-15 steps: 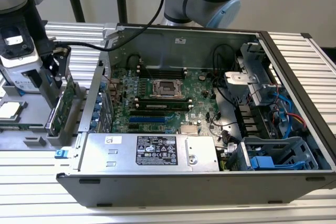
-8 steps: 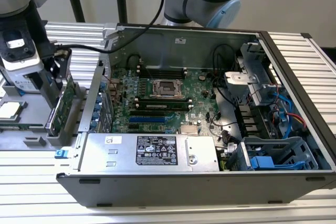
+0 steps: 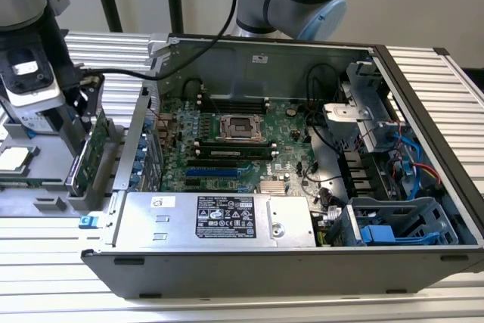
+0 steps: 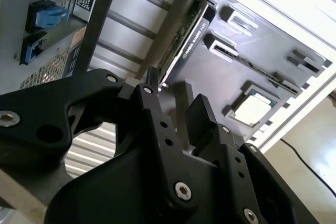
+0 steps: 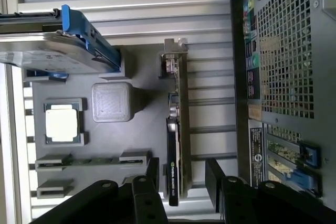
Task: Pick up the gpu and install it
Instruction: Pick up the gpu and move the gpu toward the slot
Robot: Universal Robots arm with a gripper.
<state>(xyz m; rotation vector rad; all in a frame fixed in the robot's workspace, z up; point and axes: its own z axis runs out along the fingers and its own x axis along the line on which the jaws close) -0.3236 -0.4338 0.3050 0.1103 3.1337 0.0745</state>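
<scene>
So far, we see the gripper (image 5: 182, 171), fingers (image 5: 153, 177) apart, astride the gpu (image 5: 177, 124) on its tray (image 5: 142, 129); lifting and installing are not yet done.

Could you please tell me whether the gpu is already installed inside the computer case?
No, in the first wrist view the gpu stands on edge in the gray tray beside the computer case.

Wrist (image 3: 26, 5) upright, hand (image 5: 182, 174) pointing straight down, fingers (image 5: 153, 172) spread apart, seemingly unclamped
</scene>
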